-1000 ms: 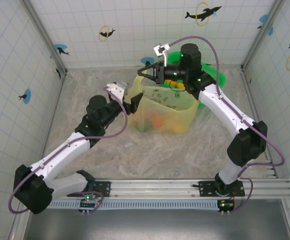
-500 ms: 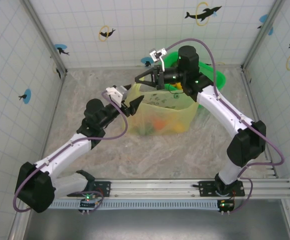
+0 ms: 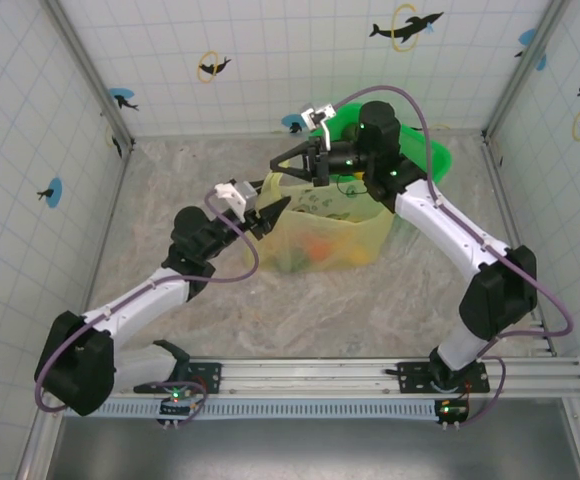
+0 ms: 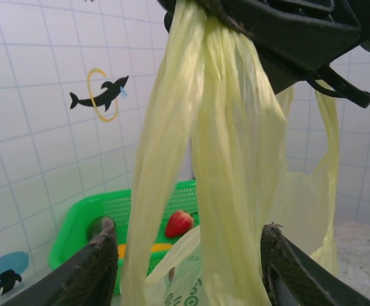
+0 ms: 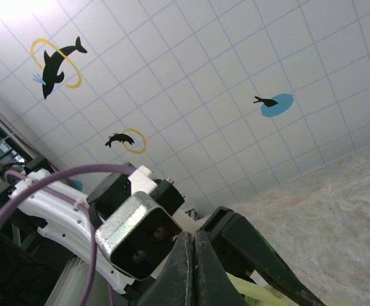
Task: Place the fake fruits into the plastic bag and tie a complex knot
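The pale yellow plastic bag (image 3: pixel 348 222) stands at mid-table with orange, yellow and green fake fruits (image 3: pixel 315 246) showing through its wall. My right gripper (image 3: pixel 278 163) is shut on the bag's handle strips (image 4: pixel 226 146) and holds them up above the bag's left corner. In the right wrist view its fingertips (image 5: pixel 193 268) are pressed together, with yellow plastic below them. My left gripper (image 4: pixel 191 261) is open just below, its two fingers on either side of the hanging strips, apart from them. A red strawberry (image 4: pixel 179 224) lies in the green basket (image 4: pixel 76 223) behind. No knot is visible.
The green basket (image 3: pixel 425 152) sits at the back right against the tiled wall, behind the bag, with a yellow fruit (image 4: pixel 143 247) in it too. Tiled walls close in the back and both sides. Bare table lies in front of the bag.
My left gripper has moved slightly, staying just below the held handle strips, and its jaws have narrowed around them. The right gripper has shifted slightly toward the front and stayed shut.
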`<state>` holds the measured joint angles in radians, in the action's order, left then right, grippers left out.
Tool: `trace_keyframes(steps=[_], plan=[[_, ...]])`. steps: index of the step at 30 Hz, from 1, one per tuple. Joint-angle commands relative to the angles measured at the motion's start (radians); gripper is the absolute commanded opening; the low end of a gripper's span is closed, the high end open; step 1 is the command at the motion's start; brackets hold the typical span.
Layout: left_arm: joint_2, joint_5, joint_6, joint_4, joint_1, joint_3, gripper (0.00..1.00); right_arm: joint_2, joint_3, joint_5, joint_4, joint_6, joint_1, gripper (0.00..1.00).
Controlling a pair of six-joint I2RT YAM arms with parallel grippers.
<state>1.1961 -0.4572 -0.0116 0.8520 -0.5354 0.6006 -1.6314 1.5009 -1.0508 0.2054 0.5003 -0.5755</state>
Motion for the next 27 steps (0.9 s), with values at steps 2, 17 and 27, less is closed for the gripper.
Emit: trace_keyframes(steps=[2, 17, 27], plan=[[0.031, -0.027, 0.025, 0.156, 0.005, -0.018, 0.51, 0.055, -0.034, 0.028, 0.113, 0.036, -0.003, 0.0], [0.107, -0.037, 0.051, 0.243, 0.002, -0.001, 0.45, 0.078, -0.156, 0.067, 0.343, 0.185, -0.006, 0.0], [0.134, -0.057, 0.077, 0.263, 0.0, 0.007, 0.2, 0.094, -0.18, 0.105, 0.364, 0.189, -0.006, 0.0]])
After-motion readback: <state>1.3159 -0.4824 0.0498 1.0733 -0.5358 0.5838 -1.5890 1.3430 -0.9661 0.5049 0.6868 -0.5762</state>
